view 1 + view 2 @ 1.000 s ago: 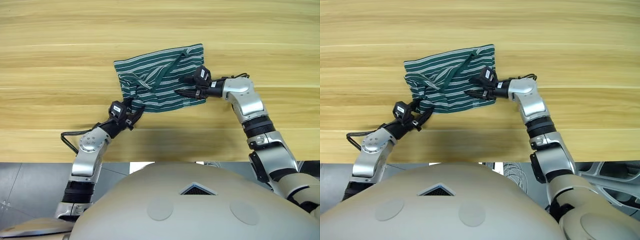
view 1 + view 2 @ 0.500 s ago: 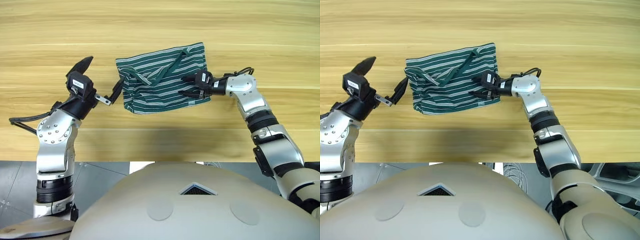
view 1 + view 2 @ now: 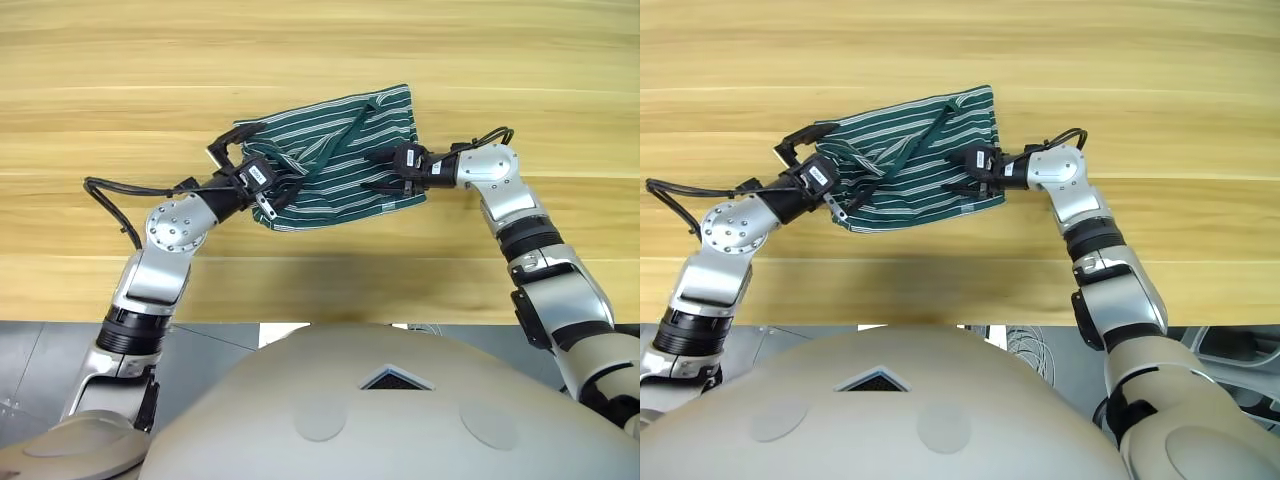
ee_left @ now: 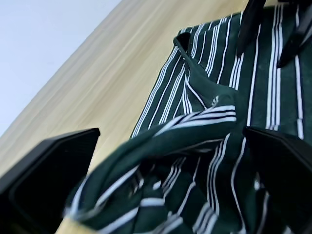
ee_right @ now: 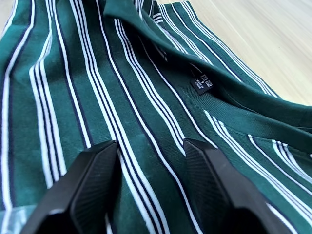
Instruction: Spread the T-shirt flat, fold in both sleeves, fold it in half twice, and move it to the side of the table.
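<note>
The fingers (image 4: 46,168) of the left gripper (image 3: 243,172) are spread wide, straddling the bunched edge of the T-shirt (image 3: 335,150) at its 9 o'clock side. Half a second ago this gripper stood raised and well apart from the cloth, farther out toward 9 o'clock; it has since swung in to that edge. The right gripper (image 3: 370,170) keeps its place at the shirt's 3 o'clock side, fingers (image 5: 95,185) parted and resting on the striped fabric. The green striped T-shirt lies folded, rumpled along its left edge, near the middle of the wooden table (image 3: 500,60), its near left corner nudged slightly toward 3 o'clock.
</note>
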`<state>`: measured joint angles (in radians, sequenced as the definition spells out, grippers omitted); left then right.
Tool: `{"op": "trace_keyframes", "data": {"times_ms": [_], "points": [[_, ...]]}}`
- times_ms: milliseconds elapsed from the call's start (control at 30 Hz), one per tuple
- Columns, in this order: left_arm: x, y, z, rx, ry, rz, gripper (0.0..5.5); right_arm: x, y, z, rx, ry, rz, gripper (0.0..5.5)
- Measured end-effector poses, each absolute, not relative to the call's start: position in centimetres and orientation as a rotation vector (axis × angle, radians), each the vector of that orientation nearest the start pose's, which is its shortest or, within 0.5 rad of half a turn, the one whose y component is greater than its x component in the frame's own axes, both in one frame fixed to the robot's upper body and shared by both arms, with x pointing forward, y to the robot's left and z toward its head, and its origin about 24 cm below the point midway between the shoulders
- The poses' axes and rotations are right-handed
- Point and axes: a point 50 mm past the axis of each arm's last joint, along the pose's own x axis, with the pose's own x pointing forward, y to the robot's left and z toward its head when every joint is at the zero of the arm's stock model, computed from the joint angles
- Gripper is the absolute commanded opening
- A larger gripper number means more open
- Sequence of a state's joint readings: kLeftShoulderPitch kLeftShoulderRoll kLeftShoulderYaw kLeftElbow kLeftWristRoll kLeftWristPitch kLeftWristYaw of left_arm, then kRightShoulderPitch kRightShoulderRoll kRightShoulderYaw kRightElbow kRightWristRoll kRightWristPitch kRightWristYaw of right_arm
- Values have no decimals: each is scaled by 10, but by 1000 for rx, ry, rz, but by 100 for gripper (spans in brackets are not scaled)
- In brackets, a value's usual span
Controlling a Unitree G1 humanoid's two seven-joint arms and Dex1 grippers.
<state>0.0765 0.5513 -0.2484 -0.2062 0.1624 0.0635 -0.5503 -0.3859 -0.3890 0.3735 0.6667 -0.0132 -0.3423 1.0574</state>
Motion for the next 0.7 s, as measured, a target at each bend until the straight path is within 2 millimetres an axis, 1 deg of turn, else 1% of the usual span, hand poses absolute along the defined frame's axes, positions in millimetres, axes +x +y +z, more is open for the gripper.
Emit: {"op": "trace_keyframes", "data": {"times_ms": [100,133,167,200,267,300,333,400,467,533,600,700], "points": [[235,161,40,722,179,-805,538,271,-135,0,-508,275,1370,256],[242,160,41,726,169,-801,538,271,-135,0,-511,273,1372,256],[248,158,43,725,156,-797,538,271,-134,0,-514,272,1374,256],[258,154,50,725,119,-787,538,271,-133,1,-518,268,1377,256],[271,154,58,705,90,-763,538,270,-131,0,-523,263,1379,256],[278,157,58,685,90,-747,538,270,-131,0,-525,263,1380,256],[289,171,53,676,131,-695,538,269,-130,0,-530,256,1387,256],[299,190,45,655,178,-625,538,268,-131,1,-544,241,1399,256],[303,210,34,606,238,-559,538,266,-133,2,-573,218,1426,256],[301,219,24,581,272,-537,538,265,-136,3,-593,205,1437,256],[296,225,11,558,296,-526,538,265,-139,4,-608,195,1444,256],[290,224,3,526,268,-522,538,267,-147,8,-619,184,1420,256]]}}
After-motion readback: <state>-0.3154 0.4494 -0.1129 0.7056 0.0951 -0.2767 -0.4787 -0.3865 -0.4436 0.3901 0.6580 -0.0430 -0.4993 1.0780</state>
